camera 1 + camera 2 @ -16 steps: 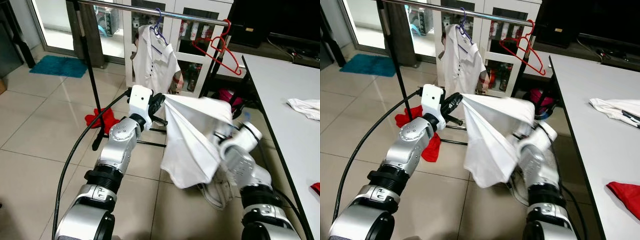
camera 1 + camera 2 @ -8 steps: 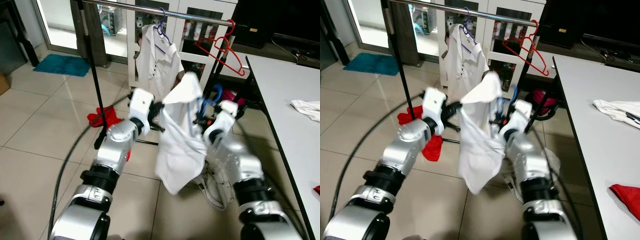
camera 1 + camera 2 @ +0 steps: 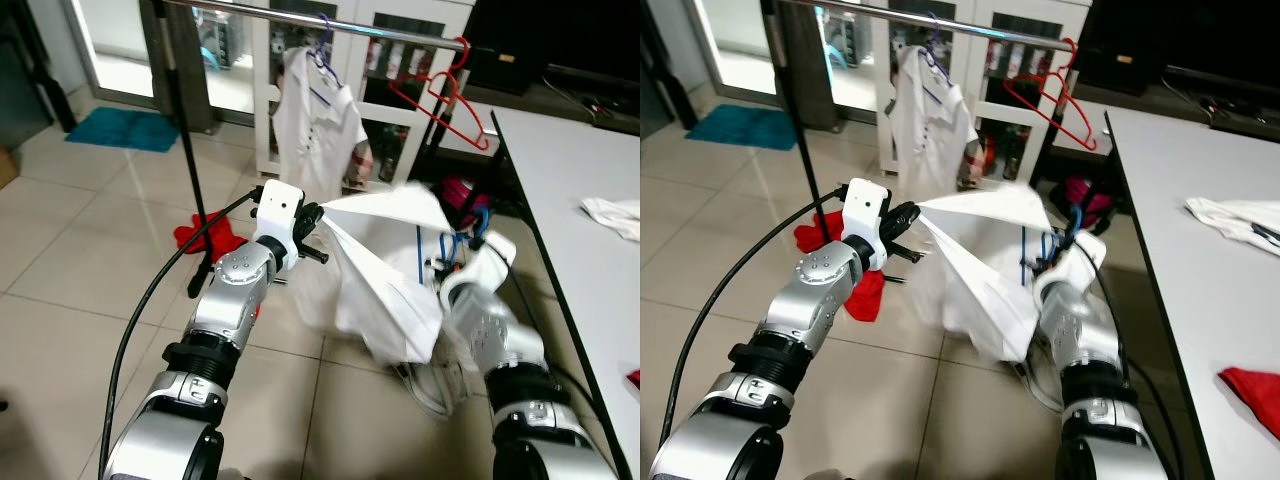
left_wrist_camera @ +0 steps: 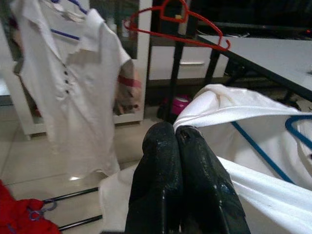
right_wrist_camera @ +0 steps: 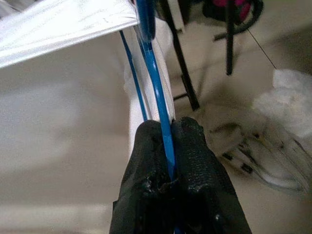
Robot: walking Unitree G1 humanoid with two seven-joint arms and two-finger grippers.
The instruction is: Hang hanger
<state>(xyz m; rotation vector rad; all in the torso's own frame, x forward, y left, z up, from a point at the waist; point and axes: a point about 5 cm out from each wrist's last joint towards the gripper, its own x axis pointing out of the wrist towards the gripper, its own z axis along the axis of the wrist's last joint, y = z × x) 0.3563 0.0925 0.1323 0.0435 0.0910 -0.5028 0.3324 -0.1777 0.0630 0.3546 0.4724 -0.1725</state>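
A white garment (image 3: 385,280) is stretched between my two arms, below the metal rail (image 3: 330,27) of a clothes rack. My left gripper (image 3: 312,215) is shut on one edge of the white garment (image 4: 229,105), holding it out to the left. A blue hanger (image 3: 462,243) sits partly inside the cloth, and my right gripper (image 5: 168,141) is shut on the blue hanger (image 5: 152,73). On the rail hang a white blouse (image 3: 318,120) on a purple hanger and an empty red hanger (image 3: 445,95).
The rack's black post (image 3: 185,150) stands to the left, with a red cloth (image 3: 205,237) at its foot. A grey table (image 3: 575,190) along the right carries a white cloth (image 3: 612,213). White cloth (image 3: 430,385) lies on the tiled floor below my right arm. A glass cabinet is behind.
The garment, bunched up high between the arms half a second ago, is now pulled out flat again. My right gripper has dropped lower and to the right with the blue hanger.
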